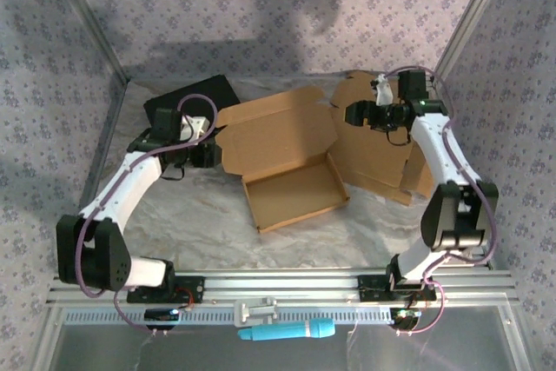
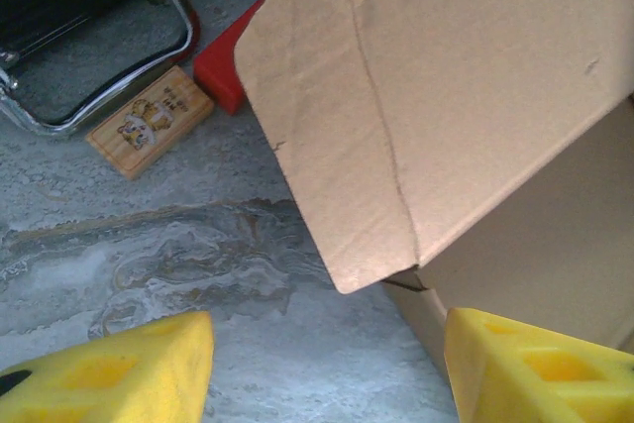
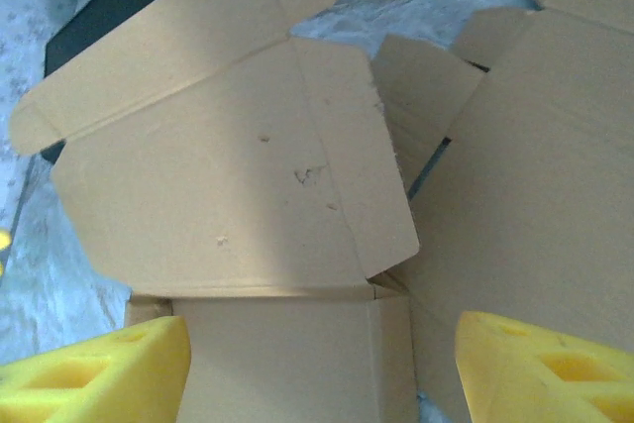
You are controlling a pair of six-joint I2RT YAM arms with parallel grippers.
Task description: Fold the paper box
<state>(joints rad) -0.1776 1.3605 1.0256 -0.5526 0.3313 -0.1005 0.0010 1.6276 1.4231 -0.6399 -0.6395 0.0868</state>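
Yellow fingertips (image 2: 109, 369) of the left gripper (image 2: 327, 373) stand wide apart with nothing between them; the paper box (image 1: 291, 184) is part-folded.
I see the box's tray walls up and its lid (image 1: 278, 123) open behind it. Left gripper sits just off the box's left side, with the lid's corner just ahead of the fingertips, unclamped. Right gripper (image 1: 360, 115) hangs at the box's right rear, jaws also wide and empty, facing the lid. Another part-folded cardboard box lies right beside the box on its right. Black case (image 1: 187, 97) is at the box's left rear, with a small wooden block (image 2: 149, 121) and a red block (image 2: 226, 71) between case and box. Teal tool (image 1: 287, 331) lies on the rail in front of the box.
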